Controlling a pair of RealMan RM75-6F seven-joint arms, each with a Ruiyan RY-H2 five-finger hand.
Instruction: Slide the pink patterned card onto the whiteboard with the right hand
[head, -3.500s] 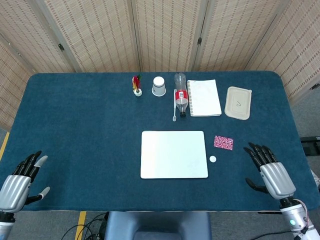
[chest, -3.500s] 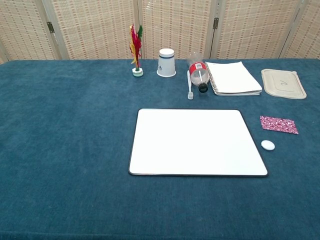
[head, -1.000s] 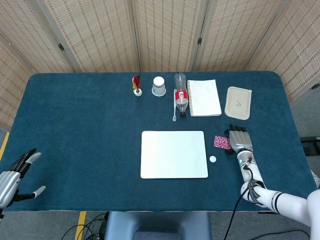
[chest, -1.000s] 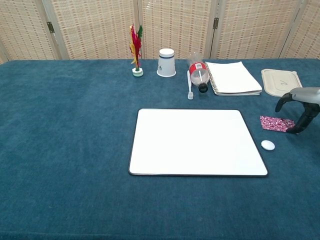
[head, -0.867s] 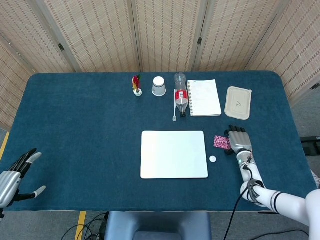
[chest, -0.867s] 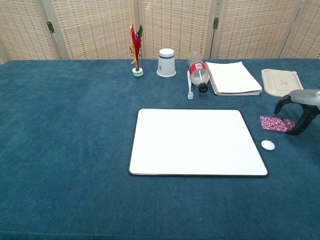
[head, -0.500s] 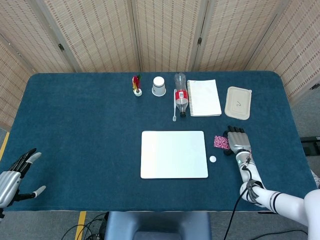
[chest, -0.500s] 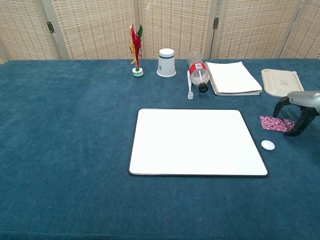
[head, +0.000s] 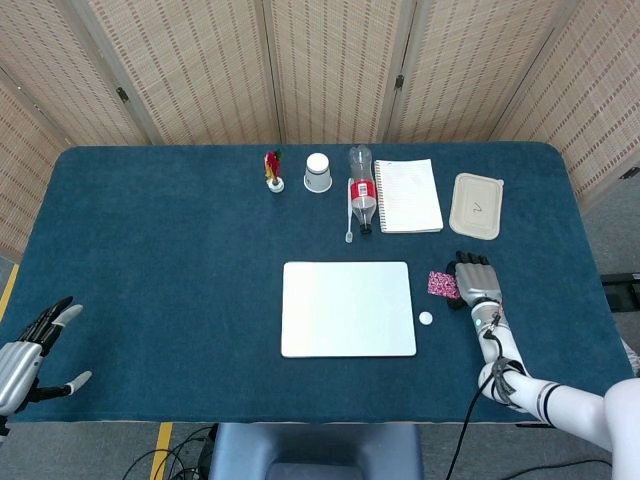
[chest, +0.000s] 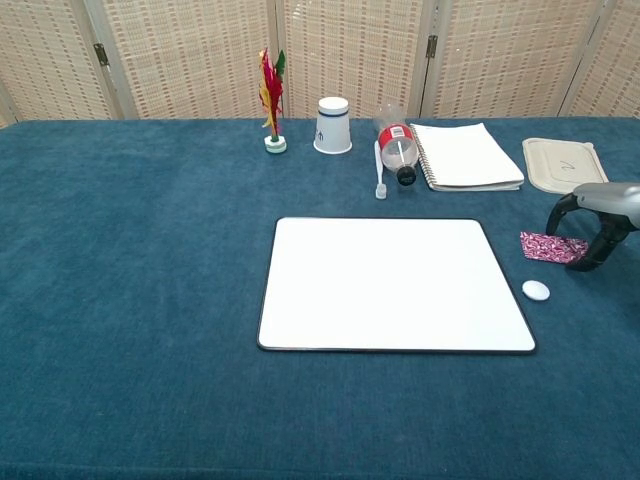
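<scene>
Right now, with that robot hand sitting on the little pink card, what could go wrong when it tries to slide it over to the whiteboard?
The robot hand touches only the right end of the pink patterned card, so the fingers might slip off and leave it behind. The whiteboard has a dark raised-looking rim, so the thin card could catch there or buckle. A small white oval object lies just in front of the card, and the hand might knock it along.

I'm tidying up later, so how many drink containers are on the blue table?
2. A white paper cup stands upside down at the far edge, and a clear plastic bottle with a red label lies on its side just right of it.
</scene>
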